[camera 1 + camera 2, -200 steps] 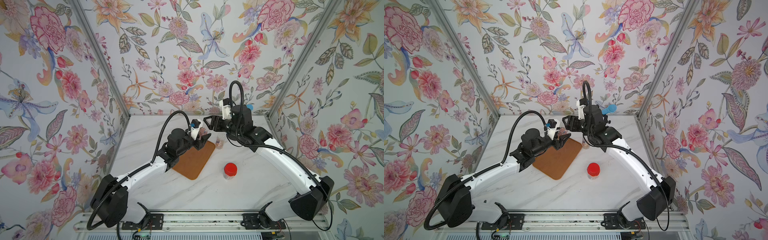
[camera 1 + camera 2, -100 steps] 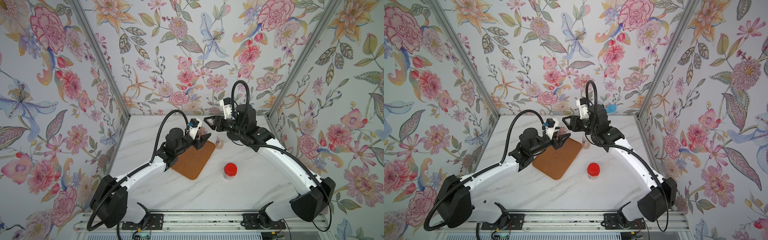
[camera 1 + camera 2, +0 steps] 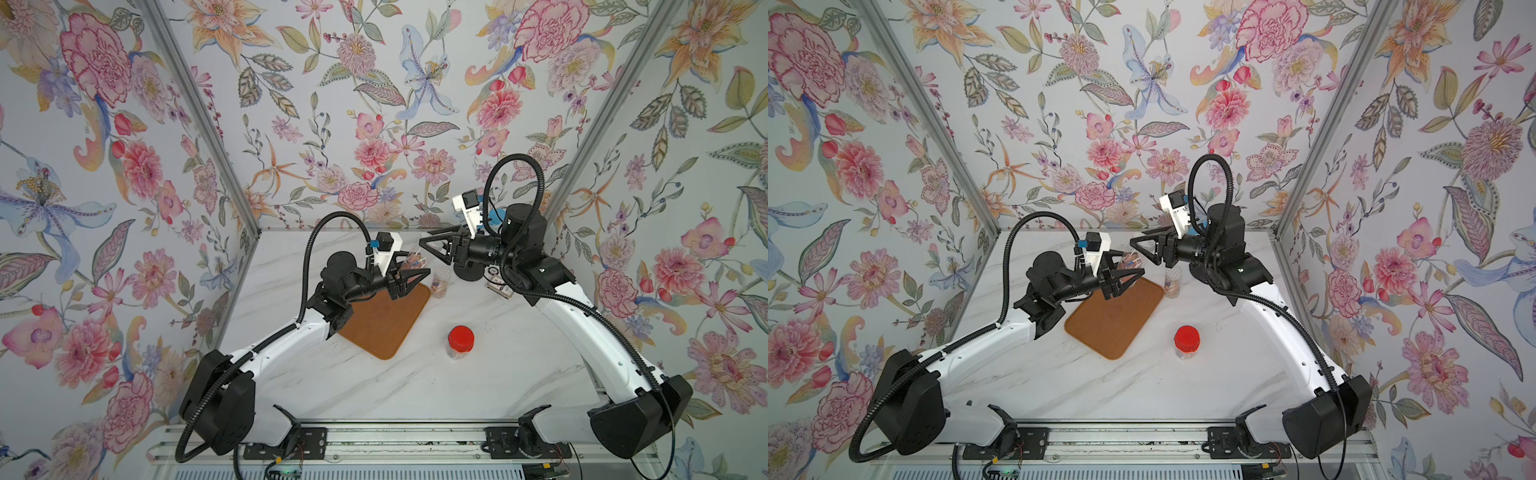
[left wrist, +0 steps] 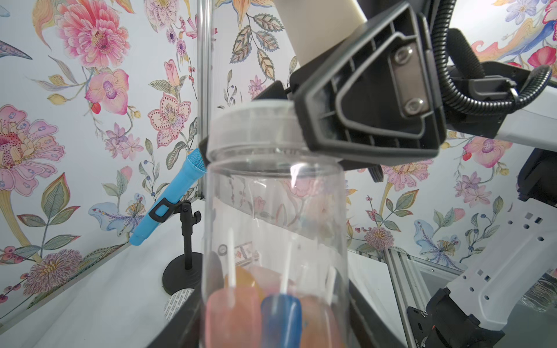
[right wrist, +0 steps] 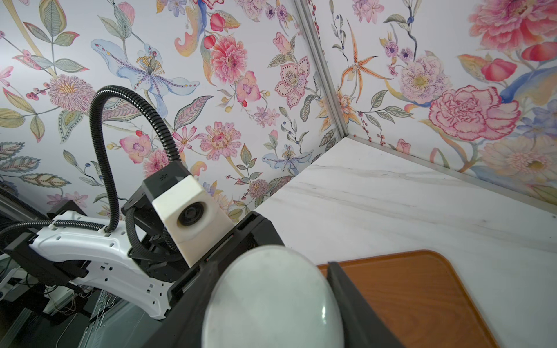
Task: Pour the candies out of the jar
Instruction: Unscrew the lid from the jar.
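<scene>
A clear jar (image 3: 412,261) (image 3: 1128,262) hangs above the far corner of the brown tray (image 3: 384,322), with my left gripper (image 3: 409,277) (image 3: 1128,277) shut round its body. The candies (image 4: 280,313) lie in the jar's lower end: pink, orange and blue heads on white sticks. A pale lid (image 4: 253,126) (image 5: 271,304) sits at the jar's mouth. My right gripper (image 3: 422,244) (image 3: 1136,246) (image 5: 274,266) comes from the right and is shut on this lid, one finger on each side. Whether the lid is loose from the jar I cannot tell.
A small jar with a white perforated lid (image 3: 440,277) stands just right of the tray. A red-lidded jar (image 3: 460,340) stands nearer the front. A blue microphone on a black stand (image 4: 168,199) and a small card box (image 3: 498,286) sit by the back wall.
My right wrist has turned a little at the lid and the arm has shifted slightly. The left gripper and the jar have risen a little and tilted.
</scene>
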Tool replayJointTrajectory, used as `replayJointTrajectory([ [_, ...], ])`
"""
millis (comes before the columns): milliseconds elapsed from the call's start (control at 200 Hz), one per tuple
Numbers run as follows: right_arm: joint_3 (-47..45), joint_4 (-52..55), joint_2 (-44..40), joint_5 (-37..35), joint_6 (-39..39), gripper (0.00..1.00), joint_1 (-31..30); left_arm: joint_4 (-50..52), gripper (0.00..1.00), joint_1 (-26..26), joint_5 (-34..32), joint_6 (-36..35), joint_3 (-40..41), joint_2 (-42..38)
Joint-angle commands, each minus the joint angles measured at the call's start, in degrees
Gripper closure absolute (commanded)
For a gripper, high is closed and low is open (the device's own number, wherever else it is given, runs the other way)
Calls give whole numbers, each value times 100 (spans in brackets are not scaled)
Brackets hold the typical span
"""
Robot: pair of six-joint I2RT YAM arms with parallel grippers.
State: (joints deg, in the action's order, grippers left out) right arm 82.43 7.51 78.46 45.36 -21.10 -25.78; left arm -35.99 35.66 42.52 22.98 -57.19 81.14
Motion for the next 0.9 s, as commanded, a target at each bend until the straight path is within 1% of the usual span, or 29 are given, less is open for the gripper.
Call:
replayJointTrajectory([
  [0,82,-111,-76,-7,-337,20,-105,30,100,86,270,-182,-190,17],
  [35,141,-75,-75,-161,-408,10,-76,97,100,82,188,-233,-181,0],
  [60,201,-20,-67,-312,-475,5,-41,151,100,83,119,-283,-172,-15],
  [95,272,70,-56,-505,-559,1,18,261,100,82,-13,-357,-154,-33],
  [205,467,430,-28,-1317,-600,0,42,579,100,98,-564,-665,-68,-105],
  [310,625,778,108,-2159,-566,0,-166,753,100,97,-1095,-866,29,-172],
  [375,668,883,219,-2523,-587,1,-334,835,100,126,-1408,-970,73,-204],
  [550,645,899,453,-3026,-816,9,-663,875,100,218,-2131,-1185,219,-313],
  [681,588,842,526,-3161,-1053,15,-741,821,100,247,-2349,-1252,330,-396],
  [896,337,513,547,-3241,-1340,22,-857,804,100,266,-2447,-1272,428,-455],
])
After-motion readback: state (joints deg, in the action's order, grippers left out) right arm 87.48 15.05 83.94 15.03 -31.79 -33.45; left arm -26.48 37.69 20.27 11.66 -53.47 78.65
